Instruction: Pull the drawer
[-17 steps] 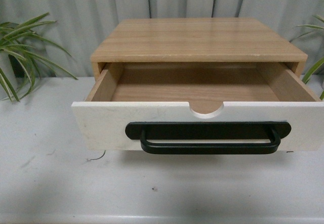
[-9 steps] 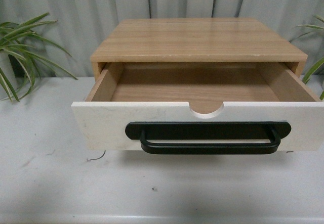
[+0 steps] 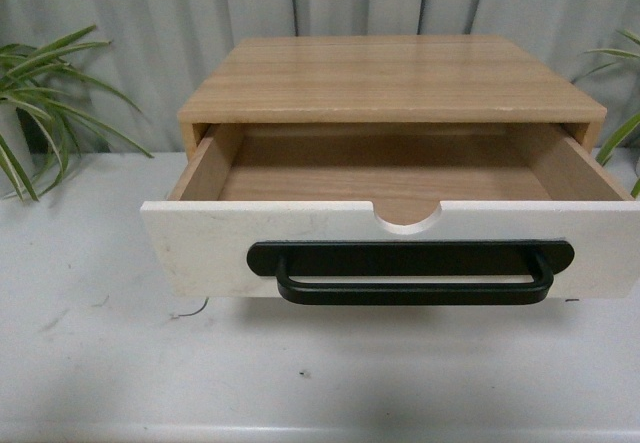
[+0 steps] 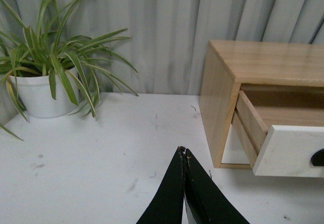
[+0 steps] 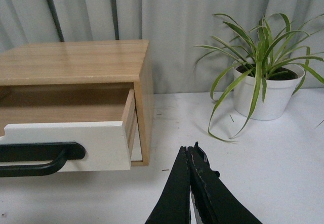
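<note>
The drawer (image 3: 200, 248) stands pulled well out of the light wood cabinet (image 3: 390, 78) in the front view, its white front facing me, a half-round notch in the top edge and light wood inside. Its long black bar handle (image 3: 410, 268) spans the middle of the front. Neither gripper shows in the front view. My left gripper (image 4: 183, 152) is shut and holds nothing, low over the table, left of the cabinet and apart from the drawer (image 4: 288, 150). My right gripper (image 5: 190, 150) is shut with nothing in it, off the drawer's (image 5: 76, 145) right end, away from the handle (image 5: 35, 158).
A potted spider plant (image 4: 43, 90) in a white pot stands on the white table (image 3: 100, 363) left of the cabinet. Another one (image 5: 263, 95) stands to its right. A grey pleated curtain (image 3: 150, 23) hangs close behind.
</note>
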Controlling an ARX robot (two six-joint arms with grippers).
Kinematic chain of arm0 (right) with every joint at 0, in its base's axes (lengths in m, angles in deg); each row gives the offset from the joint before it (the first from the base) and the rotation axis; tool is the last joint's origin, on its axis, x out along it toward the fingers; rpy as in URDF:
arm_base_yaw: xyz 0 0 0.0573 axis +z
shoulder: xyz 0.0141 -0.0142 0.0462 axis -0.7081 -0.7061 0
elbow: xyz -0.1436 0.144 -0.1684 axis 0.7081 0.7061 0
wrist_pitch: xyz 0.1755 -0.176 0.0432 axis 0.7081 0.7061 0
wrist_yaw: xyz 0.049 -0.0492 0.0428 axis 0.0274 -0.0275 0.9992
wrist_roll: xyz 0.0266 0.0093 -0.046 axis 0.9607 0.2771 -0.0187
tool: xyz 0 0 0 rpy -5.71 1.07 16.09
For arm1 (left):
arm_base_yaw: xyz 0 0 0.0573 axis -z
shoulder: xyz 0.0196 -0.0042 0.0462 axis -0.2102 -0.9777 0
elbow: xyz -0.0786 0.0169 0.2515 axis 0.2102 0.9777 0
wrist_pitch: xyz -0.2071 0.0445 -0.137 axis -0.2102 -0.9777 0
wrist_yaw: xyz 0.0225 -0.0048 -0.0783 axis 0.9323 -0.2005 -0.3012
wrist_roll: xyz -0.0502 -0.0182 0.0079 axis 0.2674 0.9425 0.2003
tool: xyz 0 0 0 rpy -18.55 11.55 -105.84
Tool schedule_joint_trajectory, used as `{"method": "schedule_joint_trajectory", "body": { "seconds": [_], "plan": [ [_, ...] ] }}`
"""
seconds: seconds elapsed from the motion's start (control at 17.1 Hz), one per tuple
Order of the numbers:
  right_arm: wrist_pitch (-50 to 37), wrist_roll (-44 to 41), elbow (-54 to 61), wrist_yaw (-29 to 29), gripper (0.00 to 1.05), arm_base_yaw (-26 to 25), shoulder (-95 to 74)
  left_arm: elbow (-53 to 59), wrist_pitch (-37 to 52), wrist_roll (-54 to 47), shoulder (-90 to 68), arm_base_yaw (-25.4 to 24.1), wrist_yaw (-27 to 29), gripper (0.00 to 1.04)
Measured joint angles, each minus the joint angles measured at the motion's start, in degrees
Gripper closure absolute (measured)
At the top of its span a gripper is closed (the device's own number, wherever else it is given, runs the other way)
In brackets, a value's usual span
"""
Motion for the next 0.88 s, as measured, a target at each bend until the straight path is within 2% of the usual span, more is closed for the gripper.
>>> {"method": "schedule_joint_trajectory", "body": {
  "seconds": [0.18,0.23,0.35,0.64,0.7,0.76,0.88],
  "plan": [
    [0.0,0.0,0.0,0.0,1.03,0.0,0.0,0.0,-0.2,0.0,0.0,0.0,0.0,1.03],
    [0.0,0.0,0.0,0.0,0.98,0.0,0.0,0.0,-0.2,0.0,0.0,0.0,0.0,1.03],
    [0.0,0.0,0.0,0.0,0.75,0.0,0.0,0.0,-0.2,0.0,0.0,0.0,0.0,0.82],
    [0.0,0.0,0.0,0.0,0.12,0.0,0.0,0.0,-0.2,0.0,0.0,0.0,0.0,0.2],
    [0.0,0.0,0.0,0.0,0.04,0.0,0.0,0.0,-0.2,0.0,0.0,0.0,0.0,0.08],
    [0.0,0.0,0.0,0.0,0.08,0.0,0.0,0.0,-0.2,-0.1,0.0,0.0,0.0,0.07],
    [0.0,0.0,0.0,0.0,0.06,0.0,0.0,0.0,-0.2,0.0,0.0,0.0,0.0,0.07]
  ]
}}
